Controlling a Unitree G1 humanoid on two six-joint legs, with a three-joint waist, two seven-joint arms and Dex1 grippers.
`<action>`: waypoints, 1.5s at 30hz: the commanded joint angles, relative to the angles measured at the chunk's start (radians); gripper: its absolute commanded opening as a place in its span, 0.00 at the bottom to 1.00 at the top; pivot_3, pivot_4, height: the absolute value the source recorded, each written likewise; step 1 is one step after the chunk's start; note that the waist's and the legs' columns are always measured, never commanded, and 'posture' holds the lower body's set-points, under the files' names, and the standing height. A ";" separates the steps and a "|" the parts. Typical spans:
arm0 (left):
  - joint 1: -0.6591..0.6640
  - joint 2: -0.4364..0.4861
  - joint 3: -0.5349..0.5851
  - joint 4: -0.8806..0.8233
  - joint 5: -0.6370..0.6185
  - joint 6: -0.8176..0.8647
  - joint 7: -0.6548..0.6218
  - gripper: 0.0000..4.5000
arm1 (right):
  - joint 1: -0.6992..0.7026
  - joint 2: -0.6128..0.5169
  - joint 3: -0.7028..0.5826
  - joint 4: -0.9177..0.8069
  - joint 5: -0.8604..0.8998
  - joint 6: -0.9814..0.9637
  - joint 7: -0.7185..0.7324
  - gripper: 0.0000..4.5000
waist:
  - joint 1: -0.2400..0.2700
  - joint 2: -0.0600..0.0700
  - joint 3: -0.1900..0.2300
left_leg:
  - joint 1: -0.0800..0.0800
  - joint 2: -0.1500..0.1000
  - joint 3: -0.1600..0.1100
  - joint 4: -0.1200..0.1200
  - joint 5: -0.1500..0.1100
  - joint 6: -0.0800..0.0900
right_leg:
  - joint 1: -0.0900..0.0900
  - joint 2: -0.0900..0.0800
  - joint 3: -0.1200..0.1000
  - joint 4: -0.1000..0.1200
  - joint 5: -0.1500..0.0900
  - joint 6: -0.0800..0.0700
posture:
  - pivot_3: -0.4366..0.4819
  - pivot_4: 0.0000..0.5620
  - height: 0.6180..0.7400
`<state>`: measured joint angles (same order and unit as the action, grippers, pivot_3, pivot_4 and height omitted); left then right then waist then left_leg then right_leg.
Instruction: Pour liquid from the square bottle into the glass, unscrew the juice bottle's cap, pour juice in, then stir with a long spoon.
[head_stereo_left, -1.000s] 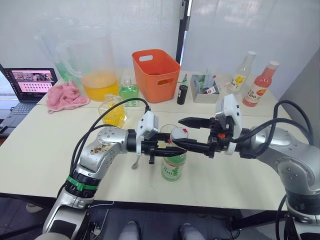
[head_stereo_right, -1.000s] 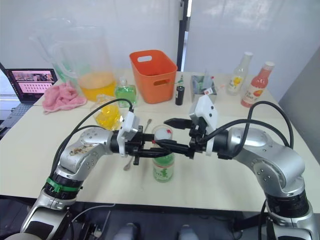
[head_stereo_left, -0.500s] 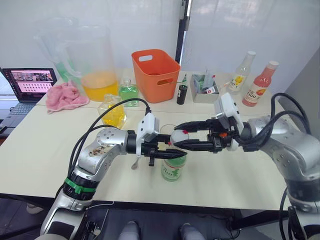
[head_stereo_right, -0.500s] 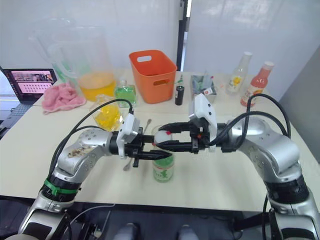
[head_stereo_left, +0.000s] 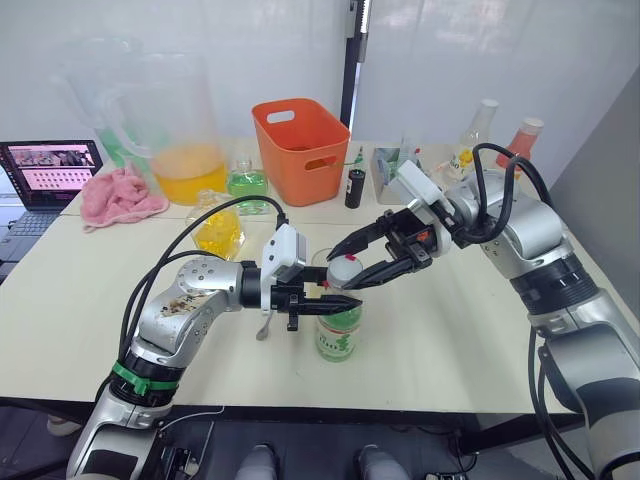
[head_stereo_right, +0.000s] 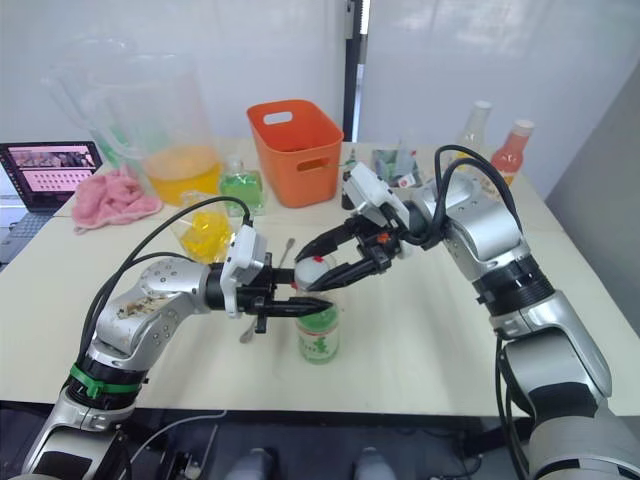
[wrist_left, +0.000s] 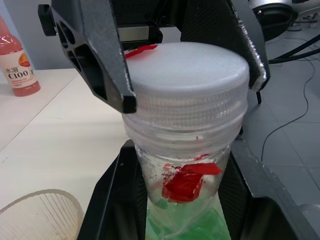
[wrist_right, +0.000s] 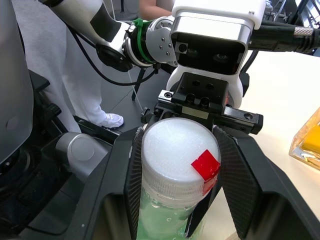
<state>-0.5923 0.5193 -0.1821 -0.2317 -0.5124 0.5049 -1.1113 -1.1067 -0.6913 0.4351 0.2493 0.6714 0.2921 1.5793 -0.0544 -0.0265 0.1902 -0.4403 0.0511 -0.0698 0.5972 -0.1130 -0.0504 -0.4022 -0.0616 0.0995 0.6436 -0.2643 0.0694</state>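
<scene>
Your left gripper (head_stereo_left: 335, 300) is closed around the neck of the juice bottle (head_stereo_left: 338, 330), which stands upright on the table (head_stereo_left: 470, 340) near its front edge, green-and-white label facing you. The white cap (head_stereo_left: 343, 271) sits on the neck; it carries a small red tag, and in the left wrist view its ribbed skirt (wrist_left: 186, 112) shows just above the left fingers. Your right gripper (head_stereo_left: 352, 262) comes in from the right and above, its two black fingers spread either side of the cap; in the right wrist view the pads (wrist_right: 235, 175) flank the cap closely, but you cannot tell whether they are pressing on it. The glass (head_stereo_left: 322, 259) stands just behind the bottle. The square bottle (head_stereo_left: 218, 228) sits further back to the left, and the long spoon (head_stereo_left: 266, 322) lies on the table beside your left gripper.
</scene>
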 joint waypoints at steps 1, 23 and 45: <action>0.016 0.007 -0.049 -0.018 0.023 0.038 0.009 0.30 | -0.007 -0.016 -0.035 -0.010 0.021 0.007 0.035 0.75 | 0.001 0.000 0.000 | 0.000 0.000 0.000 0.000 0.000 0.000 | 0.000 0.000 0.000 0.000 0.000 0.000 | 0.48 0.27 1.00; -0.062 -0.069 -0.057 0.137 0.027 -0.001 -0.027 0.30 | 0.499 -0.049 -0.543 -0.813 0.242 0.560 -0.839 0.99 | 0.033 0.000 0.000 | -0.002 -0.001 0.000 0.000 0.000 0.000 | 0.000 0.000 0.000 -0.002 -0.001 0.001 | 0.48 0.27 1.00; -0.039 -0.078 -0.067 0.139 0.051 -0.027 -0.025 0.30 | 0.510 -0.106 -0.465 -0.848 0.271 0.598 -0.864 0.37 | 0.040 0.000 0.000 | -0.003 -0.001 0.000 0.000 0.000 0.000 | 0.001 -0.001 0.000 -0.004 -0.001 0.000 | 0.48 0.27 1.00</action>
<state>-0.6574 0.4332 -0.2174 -0.1014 -0.5054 0.4614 -1.1625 -0.5857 -0.7721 -0.0649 -0.6176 0.9897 0.9446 0.6050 -0.0149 -0.0266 0.1899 -0.4430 0.0502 -0.0700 0.5975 -0.1129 -0.0502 -0.4015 -0.0622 0.1000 0.6398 -0.2656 0.0695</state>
